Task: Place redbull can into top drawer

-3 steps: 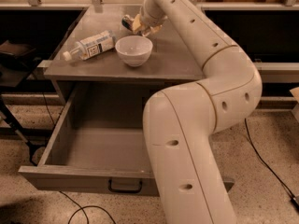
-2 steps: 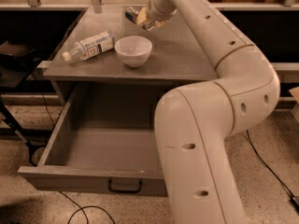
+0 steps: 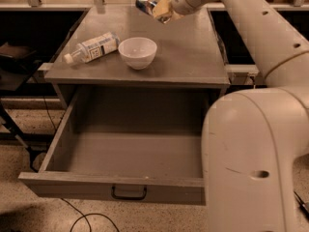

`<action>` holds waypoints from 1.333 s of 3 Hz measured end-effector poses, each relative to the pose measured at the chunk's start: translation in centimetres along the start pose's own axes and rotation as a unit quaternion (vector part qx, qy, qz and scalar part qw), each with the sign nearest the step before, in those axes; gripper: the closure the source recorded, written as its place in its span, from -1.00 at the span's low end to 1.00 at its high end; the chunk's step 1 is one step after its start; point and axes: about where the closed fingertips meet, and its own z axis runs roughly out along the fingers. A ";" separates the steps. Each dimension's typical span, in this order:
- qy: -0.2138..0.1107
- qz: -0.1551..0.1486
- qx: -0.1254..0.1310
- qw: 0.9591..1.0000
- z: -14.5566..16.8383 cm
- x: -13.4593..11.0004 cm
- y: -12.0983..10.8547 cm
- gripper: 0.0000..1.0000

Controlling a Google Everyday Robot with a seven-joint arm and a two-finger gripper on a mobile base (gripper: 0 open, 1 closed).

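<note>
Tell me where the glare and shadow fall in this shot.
Camera view: warm, dim light overall; a bright glint on the silver end of the redbull can, held in the gripper over the back of the table; shadow darkens the rear of the open top drawer.

Above tabletop (image 3: 193, 57), gripper (image 3: 158, 9), redbull can (image 3: 144, 5) in jaws; top drawer (image 3: 72, 187) open.

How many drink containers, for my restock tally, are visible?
2. The redbull can is held in the gripper above the tabletop's back; the plastic bottle lies on its side left of the bowl. The arm may hide others.
</note>
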 end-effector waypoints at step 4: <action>-0.009 -0.025 -0.038 0.999 -14.7 4.7 1.1 1.00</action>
